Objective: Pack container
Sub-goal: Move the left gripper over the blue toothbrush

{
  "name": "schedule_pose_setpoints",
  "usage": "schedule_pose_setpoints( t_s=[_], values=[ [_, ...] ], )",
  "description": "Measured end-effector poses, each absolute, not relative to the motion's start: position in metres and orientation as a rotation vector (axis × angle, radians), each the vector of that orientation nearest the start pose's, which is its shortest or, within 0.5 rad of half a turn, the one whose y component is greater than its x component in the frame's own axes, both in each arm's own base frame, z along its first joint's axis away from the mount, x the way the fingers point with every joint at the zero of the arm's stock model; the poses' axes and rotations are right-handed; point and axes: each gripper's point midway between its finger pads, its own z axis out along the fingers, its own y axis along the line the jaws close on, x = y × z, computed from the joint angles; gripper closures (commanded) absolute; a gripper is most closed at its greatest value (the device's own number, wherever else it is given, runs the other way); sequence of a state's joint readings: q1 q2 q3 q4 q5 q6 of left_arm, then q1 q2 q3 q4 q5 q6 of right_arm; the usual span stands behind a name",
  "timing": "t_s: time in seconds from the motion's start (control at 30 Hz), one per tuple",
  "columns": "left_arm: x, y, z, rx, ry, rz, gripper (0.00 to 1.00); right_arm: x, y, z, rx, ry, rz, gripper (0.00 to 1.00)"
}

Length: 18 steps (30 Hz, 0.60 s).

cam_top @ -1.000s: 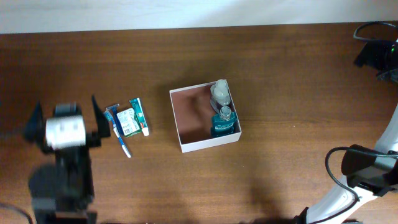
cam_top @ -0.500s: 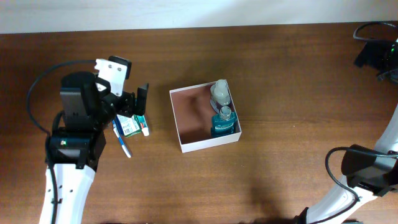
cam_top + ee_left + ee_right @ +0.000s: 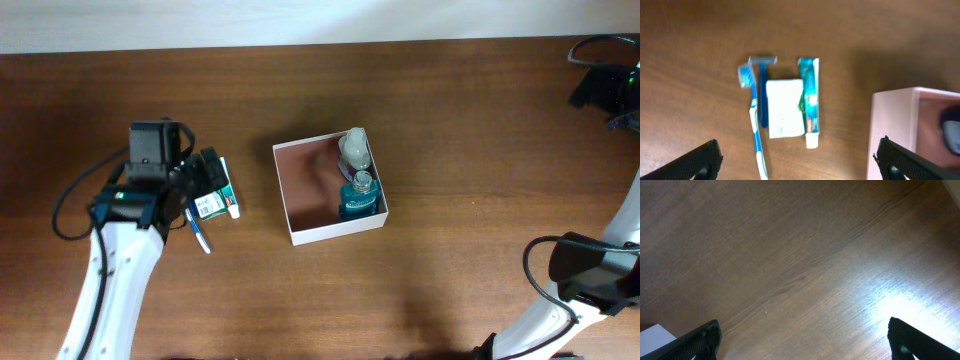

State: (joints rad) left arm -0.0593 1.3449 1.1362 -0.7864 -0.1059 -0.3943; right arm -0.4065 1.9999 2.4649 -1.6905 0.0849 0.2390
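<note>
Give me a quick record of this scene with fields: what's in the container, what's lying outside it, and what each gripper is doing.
container: square box with white walls, near mid-table
inside: teal bottle and pale-capped item, both along one wall
outside: toothpaste tube, white box, blue toothbrush, razor, lying side by side
left gripper: open, above those four items, holding nothing
right gripper: open, over bare table, holding nothing

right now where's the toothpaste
In the left wrist view the toothpaste lies flat on the table, left of the container and right beside a white box, with the razor and toothbrush beyond that.
</note>
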Motion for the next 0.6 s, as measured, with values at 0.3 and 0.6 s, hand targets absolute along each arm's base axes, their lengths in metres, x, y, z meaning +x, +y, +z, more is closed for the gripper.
schedule_pose_setpoints(
  t_s=[0.3, 0.6],
  values=[
    [0.343, 0.003, 0.119, -0.678, 2.663, -0.022, 0.05, 0.366, -0.173, 0.286, 0.908, 2.649, -0.159, 0.01],
    [0.32, 0.051, 0.106, -1.005, 2.679, -0.047, 0.54, 0.366, -0.173, 0.286, 0.908, 2.649, -0.159, 0.01]
  ],
)
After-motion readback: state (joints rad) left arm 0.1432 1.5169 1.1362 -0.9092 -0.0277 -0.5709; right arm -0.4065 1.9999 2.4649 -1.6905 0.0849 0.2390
